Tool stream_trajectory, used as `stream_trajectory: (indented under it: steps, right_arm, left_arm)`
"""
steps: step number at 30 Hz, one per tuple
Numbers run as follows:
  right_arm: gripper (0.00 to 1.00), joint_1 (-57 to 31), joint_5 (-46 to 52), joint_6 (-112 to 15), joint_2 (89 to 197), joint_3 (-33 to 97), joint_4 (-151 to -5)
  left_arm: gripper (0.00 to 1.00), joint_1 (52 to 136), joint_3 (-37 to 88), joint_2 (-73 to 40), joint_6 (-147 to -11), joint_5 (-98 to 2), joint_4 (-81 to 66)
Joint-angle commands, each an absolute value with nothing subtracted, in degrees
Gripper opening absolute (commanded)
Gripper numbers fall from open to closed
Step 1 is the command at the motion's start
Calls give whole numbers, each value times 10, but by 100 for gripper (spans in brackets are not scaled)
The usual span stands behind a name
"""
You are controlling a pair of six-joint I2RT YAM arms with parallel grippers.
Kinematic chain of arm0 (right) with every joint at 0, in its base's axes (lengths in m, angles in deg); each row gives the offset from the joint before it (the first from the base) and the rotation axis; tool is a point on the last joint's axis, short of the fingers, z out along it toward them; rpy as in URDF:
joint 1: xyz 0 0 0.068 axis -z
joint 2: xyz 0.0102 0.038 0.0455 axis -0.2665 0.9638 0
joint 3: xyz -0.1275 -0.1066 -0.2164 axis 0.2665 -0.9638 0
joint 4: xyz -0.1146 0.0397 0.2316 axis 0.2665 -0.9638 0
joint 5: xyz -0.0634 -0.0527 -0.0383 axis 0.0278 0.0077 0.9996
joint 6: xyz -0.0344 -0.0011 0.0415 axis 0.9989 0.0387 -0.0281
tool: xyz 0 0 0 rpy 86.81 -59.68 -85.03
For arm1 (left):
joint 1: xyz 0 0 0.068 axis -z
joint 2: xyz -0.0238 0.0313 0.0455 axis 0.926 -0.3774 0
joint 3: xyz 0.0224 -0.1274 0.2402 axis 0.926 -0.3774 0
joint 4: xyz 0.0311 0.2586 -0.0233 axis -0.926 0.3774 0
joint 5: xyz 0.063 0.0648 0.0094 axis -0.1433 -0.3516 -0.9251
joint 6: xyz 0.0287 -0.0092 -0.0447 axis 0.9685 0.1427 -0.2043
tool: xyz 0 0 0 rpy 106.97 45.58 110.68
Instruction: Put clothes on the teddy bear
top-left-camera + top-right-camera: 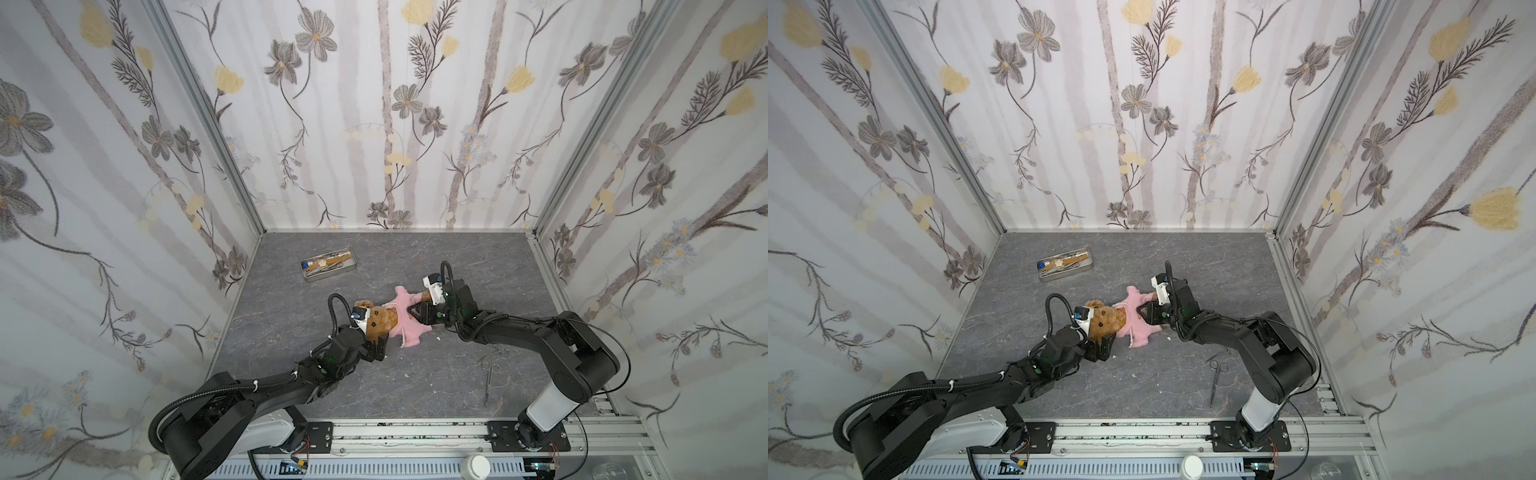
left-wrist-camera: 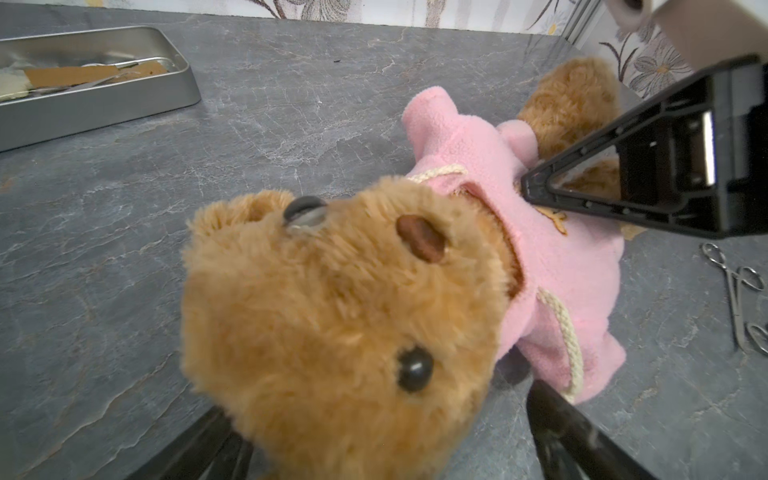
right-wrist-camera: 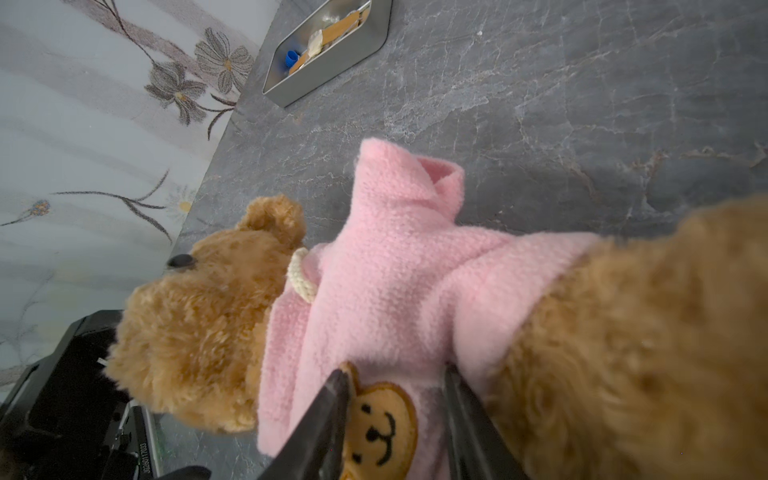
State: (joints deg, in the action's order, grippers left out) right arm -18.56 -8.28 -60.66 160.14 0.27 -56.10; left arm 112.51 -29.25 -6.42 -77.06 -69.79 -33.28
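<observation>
Straddling the head of the fluffy golden-brown teddy bear, my left tool is standing wide apart, clamping nothing. My right tool is resting part-way apart on the chest of the pink fleece shirt; whether it is pinching fabric I cannot tell. The bear is lying face-up mid-way across the grey stone-patterned desk. Tugging now, I am risking dragging the unheld bear or bunching fleece. Steel scissors are lying near my right arm; farther back, an open metal tray is sitting well apart, blocking nothing.
</observation>
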Motion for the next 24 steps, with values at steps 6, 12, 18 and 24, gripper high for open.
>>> stream_trajectory:
  steps: [6,12,18,24]
  right_arm:
    - [40,-182,-77,-561,1612,32,-605]
    - [43,-179,-73,-532,1607,48,-635]
    - [53,-179,-63,-480,1551,44,-659]
    - [62,-205,-11,-361,1394,-32,-635]
  left_arm:
    - [93,1108,-228,-170,-752,-700,-397]
    - [63,1101,-213,-188,-781,-676,-401]
    - [21,1093,-225,-151,-793,-645,-395]
    - [0,1077,-191,-81,-838,-611,-251]
